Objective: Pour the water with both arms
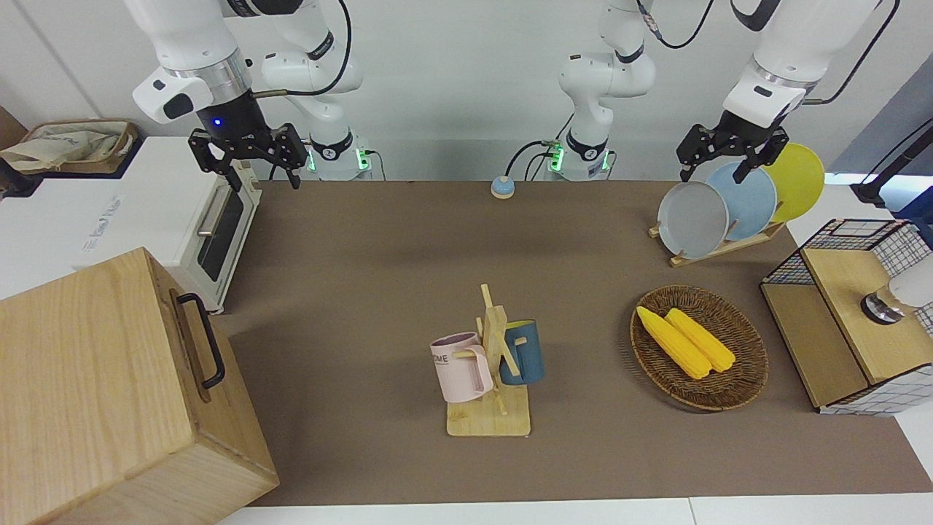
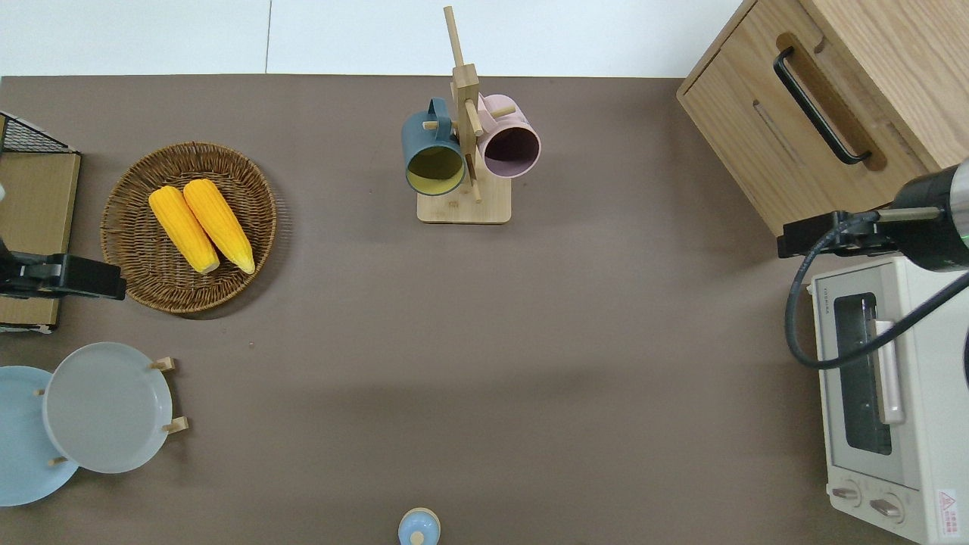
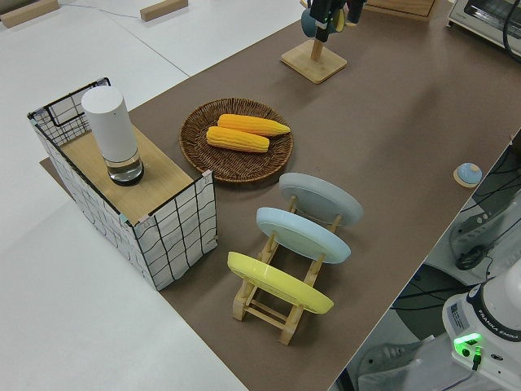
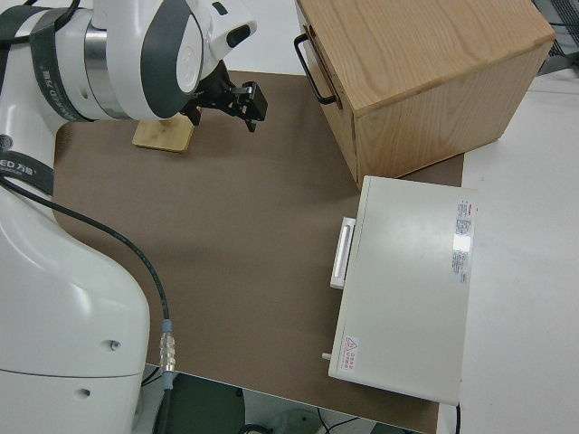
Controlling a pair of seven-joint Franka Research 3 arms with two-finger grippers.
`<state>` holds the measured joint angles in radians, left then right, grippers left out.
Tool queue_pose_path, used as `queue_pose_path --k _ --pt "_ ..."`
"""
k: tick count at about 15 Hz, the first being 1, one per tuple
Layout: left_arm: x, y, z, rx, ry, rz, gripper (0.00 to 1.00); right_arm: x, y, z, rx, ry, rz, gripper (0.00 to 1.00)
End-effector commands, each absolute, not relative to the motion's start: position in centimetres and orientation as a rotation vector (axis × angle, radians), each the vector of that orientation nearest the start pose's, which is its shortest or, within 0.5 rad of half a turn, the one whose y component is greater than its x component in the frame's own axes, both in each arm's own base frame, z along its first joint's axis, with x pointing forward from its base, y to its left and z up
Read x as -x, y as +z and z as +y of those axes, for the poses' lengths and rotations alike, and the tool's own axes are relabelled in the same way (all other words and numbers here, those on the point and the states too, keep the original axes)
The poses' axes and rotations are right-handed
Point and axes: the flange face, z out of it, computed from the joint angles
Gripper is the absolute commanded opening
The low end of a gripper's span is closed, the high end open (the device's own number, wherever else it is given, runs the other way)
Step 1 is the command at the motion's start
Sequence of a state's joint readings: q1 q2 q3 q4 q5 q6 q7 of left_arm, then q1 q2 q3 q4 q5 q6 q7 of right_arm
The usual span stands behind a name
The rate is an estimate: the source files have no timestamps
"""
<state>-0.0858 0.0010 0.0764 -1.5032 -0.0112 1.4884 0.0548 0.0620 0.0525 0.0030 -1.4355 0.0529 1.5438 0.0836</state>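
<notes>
Brown matting (image 1: pixel 379 292) covered the table between white margins, and both arms hung raised above it near their bases. The right gripper (image 1: pixel 248 157) hovered over the mat in front of the white toaster oven (image 1: pixel 146 211) at its arm's end of the table, its black fingers spread apart and holding nothing. The left gripper (image 1: pixel 725 154) hung near the wicker basket at the opposite end, fingers also apart and empty.

Out from the middle of the table, near the edge farthest from the robots, a wooden mug tree (image 2: pixel 465 136) stood on its square base. A pink mug (image 2: pixel 511 144) hung on the peg toward the right arm's end, a blue mug (image 2: pixel 433 155) with a yellow inside on the peg toward the left arm's end.

Toward the left arm's end lay a round wicker basket (image 1: pixel 736 386) with two corn cobs (image 1: pixel 685 341) side by side in it. Nearer to the robots than the basket, the rack held a grey plate (image 1: pixel 692 219), a light blue plate (image 1: pixel 751 200) and a yellow plate (image 1: pixel 798 179) on edge. A wire-mesh crate (image 3: pixel 163 236) with a wooden top carried an upright white cylinder (image 3: pixel 112 134).

A large wooden box (image 1: pixel 109 394) with a black handle sat beside the toaster oven, farther from the robots. A small blue knob-like object (image 1: pixel 502 187) lay on the mat between the two arm bases.
</notes>
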Motion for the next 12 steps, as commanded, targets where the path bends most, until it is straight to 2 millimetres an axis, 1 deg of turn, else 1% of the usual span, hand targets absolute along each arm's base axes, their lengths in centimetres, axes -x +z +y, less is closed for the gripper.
queue_pose_path --k 1,4,6,8,10,11,12 --pt "-54.5 64.5 -0.8 3.123 0.075 0.101 1.0 -57.0 65.8 4.8 3.076 -0.077 0.023 0.992" --pt "-54.8 63.5 -0.3 3.126 0.118 0.092 1.0 -57.0 64.9 5.8 3.075 -0.048 -0.005 0.992" --pt "-54.6 63.2 -0.1 3.124 0.156 0.115 1.0 -56.7 63.6 7.8 3.075 -0.003 -0.053 0.992" --pt "-54.6 63.4 0.2 3.122 0.147 0.156 1.0 -56.7 62.6 9.4 3.076 0.026 -0.094 0.992" --pt "-54.8 63.2 1.7 3.113 0.146 0.161 1.0 -56.9 61.4 11.4 3.06 0.052 -0.137 0.992" --pt "-54.9 63.0 2.1 3.096 0.151 0.175 1.0 -57.0 59.9 12.8 3.028 0.093 -0.152 0.992" --pt "-55.2 62.6 3.8 3.064 0.159 0.185 1.0 -57.5 58.9 13.6 3.024 0.092 -0.164 0.992"
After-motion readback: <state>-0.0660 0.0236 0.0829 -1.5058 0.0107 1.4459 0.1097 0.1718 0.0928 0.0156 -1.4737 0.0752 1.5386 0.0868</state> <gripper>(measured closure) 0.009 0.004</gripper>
